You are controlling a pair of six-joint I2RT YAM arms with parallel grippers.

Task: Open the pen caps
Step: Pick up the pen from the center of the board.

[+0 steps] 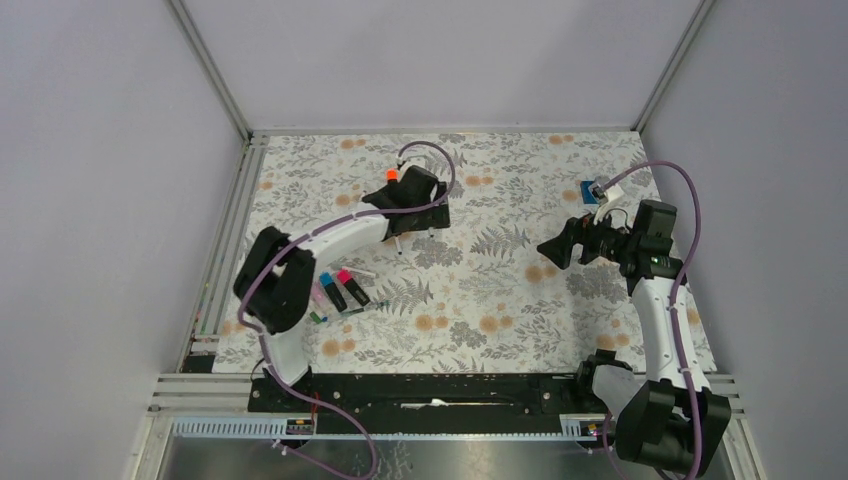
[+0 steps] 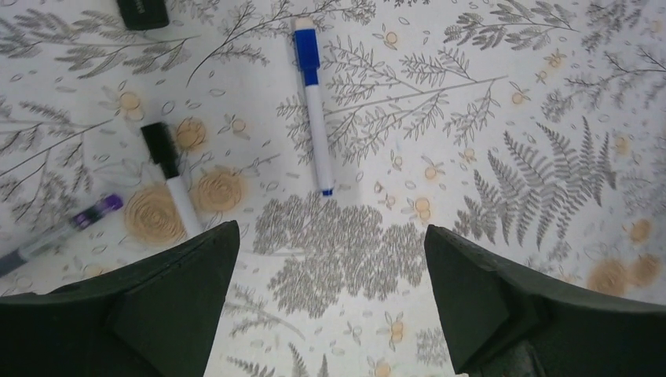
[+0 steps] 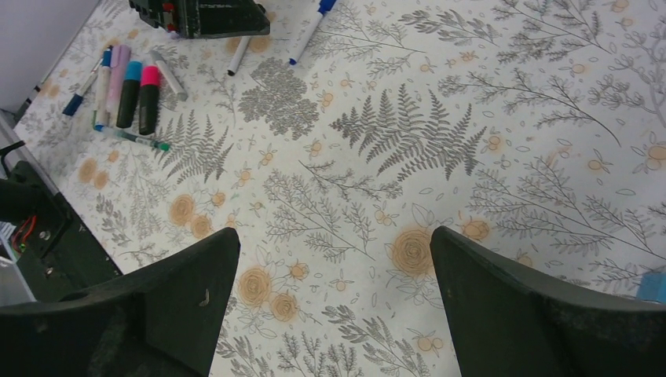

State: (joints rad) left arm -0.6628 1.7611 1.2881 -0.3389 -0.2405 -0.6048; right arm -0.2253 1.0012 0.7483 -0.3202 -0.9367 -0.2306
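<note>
My left gripper point(image 2: 330, 232) hovers open over the floral mat with nothing between its fingers. Just ahead of it lie a white pen with a blue cap point(image 2: 305, 53), a white pen with a black cap point(image 2: 159, 147) and a purple-tipped pen point(image 2: 96, 212). An orange cap point(image 1: 392, 174) shows beside the left wrist. At the mat's left lies a cluster: a lilac pen point(image 3: 119, 56), chunky black highlighters with a blue cap point(image 3: 135, 72) and a pink cap point(image 3: 150, 76), and a green-tipped thin pen point(image 3: 133, 139). My right gripper point(image 3: 334, 234) stands open and empty over bare mat on the right.
A blue block point(image 1: 592, 190) sits at the far right of the mat, behind the right gripper. Metal rails point(image 1: 225, 230) border the mat on the left, and the arms' black base bar point(image 1: 440, 390) runs along the near edge.
</note>
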